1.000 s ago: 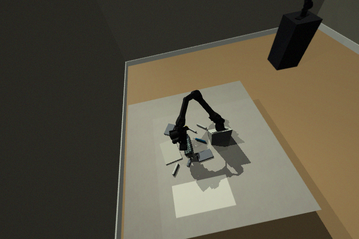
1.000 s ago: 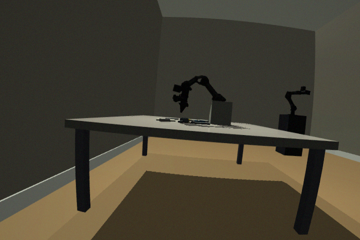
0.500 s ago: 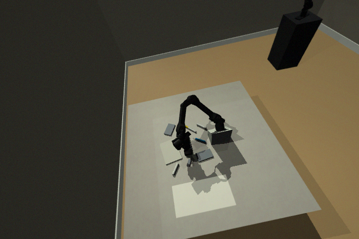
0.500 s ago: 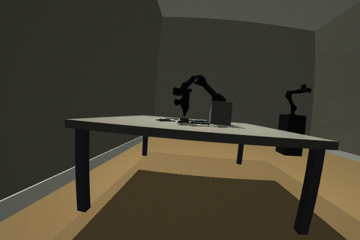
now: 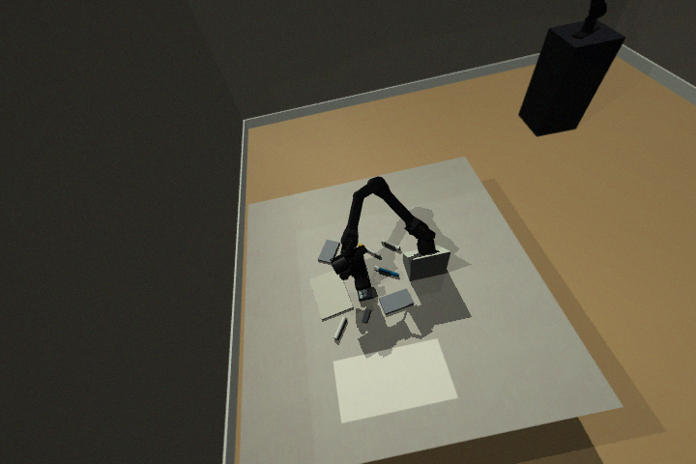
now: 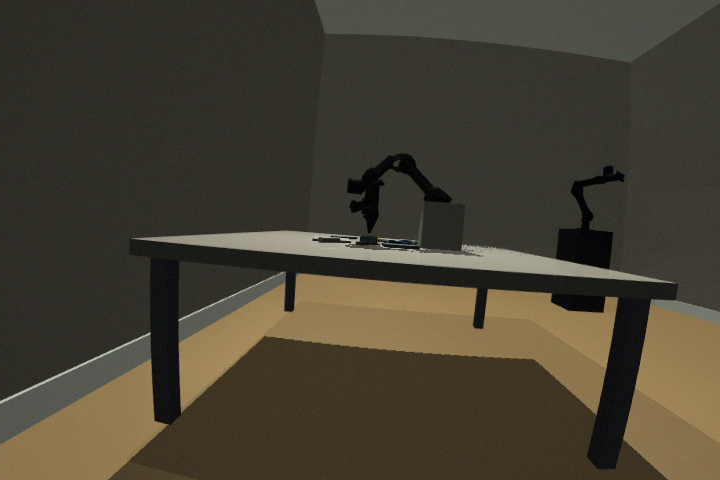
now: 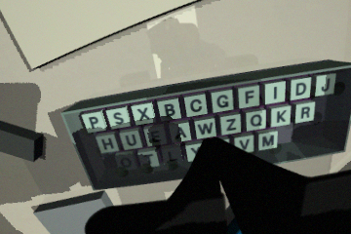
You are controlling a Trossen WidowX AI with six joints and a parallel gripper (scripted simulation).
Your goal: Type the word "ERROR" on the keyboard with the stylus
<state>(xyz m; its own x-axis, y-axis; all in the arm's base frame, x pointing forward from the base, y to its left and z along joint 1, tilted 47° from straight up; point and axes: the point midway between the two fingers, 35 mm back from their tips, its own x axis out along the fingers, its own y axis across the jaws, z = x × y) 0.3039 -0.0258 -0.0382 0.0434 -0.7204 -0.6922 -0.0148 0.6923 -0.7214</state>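
Keyboard, dark-cased and oblong, with pale lettered keys (image 5: 365, 294) (image 6: 367, 240) (image 7: 230, 124): lies directly below the black two-fingered pincer (image 5: 362, 275) (image 6: 370, 230) (image 7: 211, 145), its long axis running across the wrist view and rising slightly to the right. Pincer: points down, fingertips clenched together, nothing between them; the exterior view shows them just above the case, apart from it. In the wrist view they cover part of the lowest key row; E lies to their left, R to their right. Blue pen-shaped piece (image 5: 387, 272): rests just beside the keyboard, towards the arm's pale block-shaped base (image 5: 429, 266) (image 6: 442, 226); a probable candidate for the stylus, though the pictures do not settle which piece is meant. Slim white piece (image 5: 373, 253), near a yellow tip: lies near the keyboard's partly hidden far end. For the coming move, the judged need is sideways travel to the blue piece and spread fingers, if a stylus grip is to precede typing; lowering now would risk bare-finger contact with the wrong key. Farthest, second black arm (image 6: 579, 195) on a black pedestal (image 5: 570, 81) (image 6: 584, 246): well apart; the arm above the keyboard is nearer.
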